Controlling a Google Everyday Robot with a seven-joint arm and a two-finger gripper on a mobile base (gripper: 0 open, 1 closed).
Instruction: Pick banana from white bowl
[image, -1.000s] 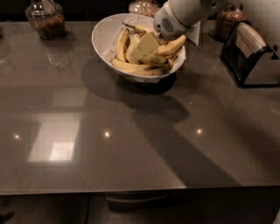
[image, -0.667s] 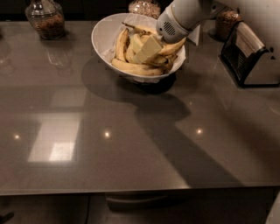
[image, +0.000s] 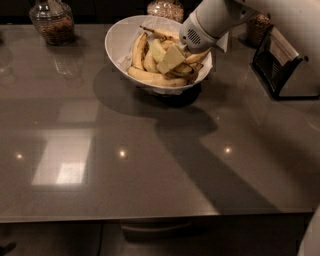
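Pale greenish-yellow, plump: the banana (image: 149, 61) lies in the white bowl (image: 116, 36), left of centre in the pile. It is my best guess at the target, being the lightest fruit there. It leans on the deeper-yellow bananas (image: 155, 78) beside and under it, so it sits propped up, not flat. A thin banana with a long dark stem (image: 161, 33) lies at the bowl's far side.

The gripper (image: 167, 56) is inside the bowl, down on the pile just right of the pale banana. Its arm slants in over the bowl's right rim, likely to clear that rim. The jaws are partly open and closing; cannot tell whether they hold anything.

The bowl stands on a glossy grey countertop (image: 150, 165). A glass jar of brown grains (image: 52, 24) is well left of the bowl, another jar (image: 165, 9) is just behind it, and a black stand (image: 282, 65) is to its right. No brand, label or writing is readable.
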